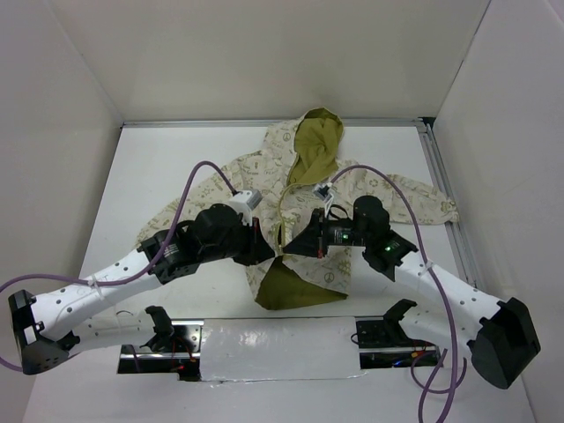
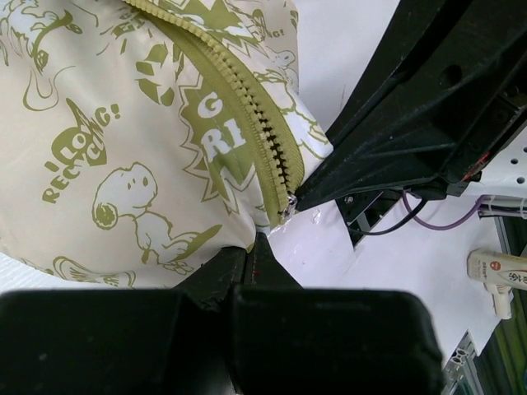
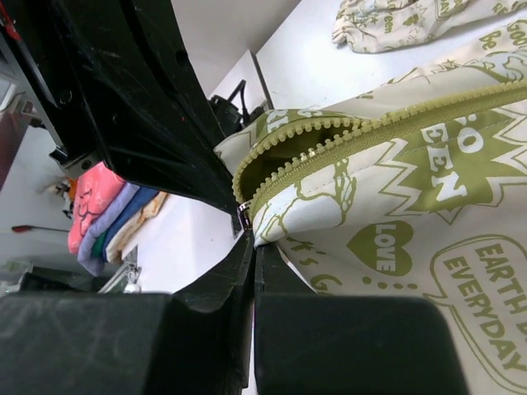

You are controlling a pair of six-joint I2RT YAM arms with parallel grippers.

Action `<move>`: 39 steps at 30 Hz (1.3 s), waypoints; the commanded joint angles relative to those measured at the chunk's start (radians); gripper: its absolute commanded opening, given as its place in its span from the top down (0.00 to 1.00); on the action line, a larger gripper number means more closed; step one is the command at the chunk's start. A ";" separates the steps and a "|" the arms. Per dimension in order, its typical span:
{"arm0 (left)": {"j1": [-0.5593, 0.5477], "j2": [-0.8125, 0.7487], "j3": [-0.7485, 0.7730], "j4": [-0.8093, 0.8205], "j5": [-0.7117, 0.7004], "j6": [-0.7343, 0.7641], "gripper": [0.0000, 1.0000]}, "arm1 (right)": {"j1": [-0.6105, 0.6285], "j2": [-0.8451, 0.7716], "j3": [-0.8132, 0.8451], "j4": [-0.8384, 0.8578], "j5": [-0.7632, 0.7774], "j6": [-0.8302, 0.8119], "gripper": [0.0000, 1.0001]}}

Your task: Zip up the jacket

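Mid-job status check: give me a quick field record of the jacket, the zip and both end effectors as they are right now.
jacket: lying on the table, hood at the far end
zip: rows gaping apart, joined only at the bottom end
slider: at the bottom end, just beyond the right fingertips
left end effector: closed, apparently pinching the jacket's bottom edge beside the zip
right end effector: closed, apparently pinching the jacket at the zip's bottom end
spacing: end effectors nearly tip to tip
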 commanded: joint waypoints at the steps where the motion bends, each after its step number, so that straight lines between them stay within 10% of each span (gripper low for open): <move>1: -0.007 -0.020 0.008 0.038 0.042 0.007 1.00 | 0.007 0.016 0.023 0.149 -0.033 0.046 1.00; 22: -0.032 -0.005 -0.057 -0.118 0.106 -0.076 1.00 | -0.058 -0.091 -0.021 0.186 0.242 0.240 1.00; 26: -0.033 -0.003 -0.005 -0.138 0.059 -0.116 0.37 | -0.049 -0.106 -0.052 0.145 0.249 0.236 1.00; 29: -0.032 -0.022 0.014 -0.166 0.042 -0.176 0.14 | -0.023 -0.118 -0.085 0.178 0.292 0.285 1.00; 39: -0.033 -0.232 -0.219 0.157 0.108 -0.471 0.03 | 0.145 -0.212 -0.222 0.281 0.585 0.419 1.00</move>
